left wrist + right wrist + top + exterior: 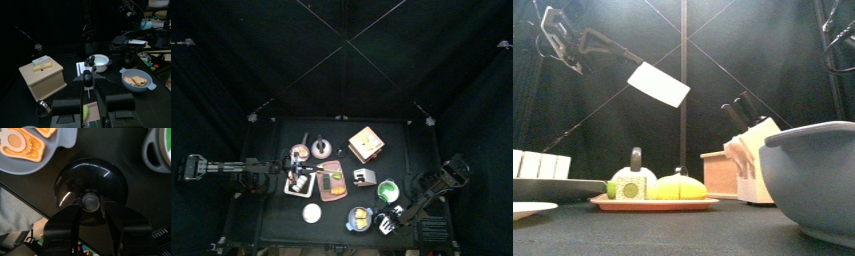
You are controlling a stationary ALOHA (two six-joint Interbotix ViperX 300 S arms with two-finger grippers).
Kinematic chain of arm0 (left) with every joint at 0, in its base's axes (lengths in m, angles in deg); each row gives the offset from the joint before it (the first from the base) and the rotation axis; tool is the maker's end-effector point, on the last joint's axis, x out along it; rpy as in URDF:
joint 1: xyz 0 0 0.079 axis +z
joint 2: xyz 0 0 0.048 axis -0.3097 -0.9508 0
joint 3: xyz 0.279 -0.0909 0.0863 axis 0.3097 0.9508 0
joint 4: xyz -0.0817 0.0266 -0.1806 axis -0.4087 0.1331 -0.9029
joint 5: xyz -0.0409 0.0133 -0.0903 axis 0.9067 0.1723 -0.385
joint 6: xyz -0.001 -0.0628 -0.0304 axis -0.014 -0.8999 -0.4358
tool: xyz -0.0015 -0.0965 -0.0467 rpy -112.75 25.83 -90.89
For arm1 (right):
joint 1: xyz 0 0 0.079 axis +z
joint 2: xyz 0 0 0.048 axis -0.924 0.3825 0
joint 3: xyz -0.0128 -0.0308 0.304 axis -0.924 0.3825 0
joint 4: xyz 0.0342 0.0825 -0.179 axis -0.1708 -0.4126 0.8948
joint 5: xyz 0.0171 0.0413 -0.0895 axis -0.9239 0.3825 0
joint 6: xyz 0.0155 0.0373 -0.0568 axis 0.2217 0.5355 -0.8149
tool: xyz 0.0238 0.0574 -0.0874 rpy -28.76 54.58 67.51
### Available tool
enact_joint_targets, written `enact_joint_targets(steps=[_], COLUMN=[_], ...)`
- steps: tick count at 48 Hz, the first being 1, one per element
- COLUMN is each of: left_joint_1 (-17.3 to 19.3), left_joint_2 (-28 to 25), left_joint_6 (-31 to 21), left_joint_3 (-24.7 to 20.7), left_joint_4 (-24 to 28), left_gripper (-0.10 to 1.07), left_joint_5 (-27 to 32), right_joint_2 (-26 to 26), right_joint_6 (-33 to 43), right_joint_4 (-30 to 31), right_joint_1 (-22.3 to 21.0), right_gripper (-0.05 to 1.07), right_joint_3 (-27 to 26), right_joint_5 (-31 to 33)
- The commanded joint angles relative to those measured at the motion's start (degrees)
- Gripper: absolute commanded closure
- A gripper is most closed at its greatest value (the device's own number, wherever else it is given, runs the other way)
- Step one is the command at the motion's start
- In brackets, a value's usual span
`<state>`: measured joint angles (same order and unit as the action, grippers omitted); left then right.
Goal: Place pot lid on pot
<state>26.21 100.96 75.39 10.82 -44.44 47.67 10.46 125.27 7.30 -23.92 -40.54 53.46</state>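
Background: black curtains close in a small black table (pixel 425 150) crowded with dishes and toy food.
Lid: a dark glossy round lid (pixel 80 175) lies flat on the table, just beside a blue-grey dish (pixel 23 148) of orange and yellow food.
Right pincer: the right gripper (pixel 91 208) is clamped on the lid's middle knob, one jaw on each side of it.
Pot: the pot (pixel 388 187) stands uncovered near the lid and apart from it. The right wrist view cuts it off, showing only part of its rim.
Left pincer: the left gripper (pixel 87 76) hangs over the table's left part with its jaws closed on a cleaver's handle.
Hidden: in the front view a big grey bowl (pixel 814 175) fills the right side and blocks what is behind it; the lid cannot be made out there.
Hard to make out: a white cleaver blade hangs high from the left gripper, its face blank from this side.
Writing: a small square piece (pixel 631 186) on a tray (pixel 653 203) has a round green label, too small to read.
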Motion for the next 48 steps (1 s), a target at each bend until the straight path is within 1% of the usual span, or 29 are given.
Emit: enact_joint_targets(steps=[1,6,11,19,23,30,35,43,48], left_joint_1=[-0.09,0.00,0.09,0.35,0.35,0.35,0.35,0.35,0.35], left_joint_2=[0.09,0.09,0.09,0.09,0.09,0.09,0.09,0.09,0.09], left_joint_6=[0.00,0.09,0.09,0.09,0.00,0.00,0.00,0.00,0.00], left_joint_3=[-0.70,-0.79,-0.97,-0.79,-0.70,-0.70,-0.53,-0.53,-0.44], left_joint_4=[0.00,-0.09,0.00,-0.09,-0.09,0.00,-0.09,-0.09,0.00], left_gripper=[0.50,0.50,0.50,0.50,0.50,0.50,0.50,0.50,0.50], left_joint_5=[-0.62,-0.62,-0.62,-0.62,-0.62,-0.62,-0.62,-0.62,-0.62], right_joint_2=[-1.49,-2.29,-4.22,-8.00,-9.76,-13.18,-16.26,-21.09,-23.55], right_joint_6=[-0.09,-0.18,-0.26,-0.18,-0.18,-0.18,0.00,-0.09,-0.09], right_joint_4=[-1.14,-1.32,-0.79,1.49,3.16,5.45,7.29,7.65,7.73], right_joint_1=[0.18,0.44,0.53,0.09,-0.79,-4.92,-7.73,-15.12,-18.02], right_gripper=[0.45,0.45,0.45,0.45,0.45,0.45,0.45,0.45,0.45], right_joint_3=[-3.08,-5.36,-6.68,-6.50,-5.80,-3.52,-0.79,4.39,7.03], right_joint_5=[0.44,2.99,6.86,13.62,15.21,16.96,17.40,17.31,17.23])
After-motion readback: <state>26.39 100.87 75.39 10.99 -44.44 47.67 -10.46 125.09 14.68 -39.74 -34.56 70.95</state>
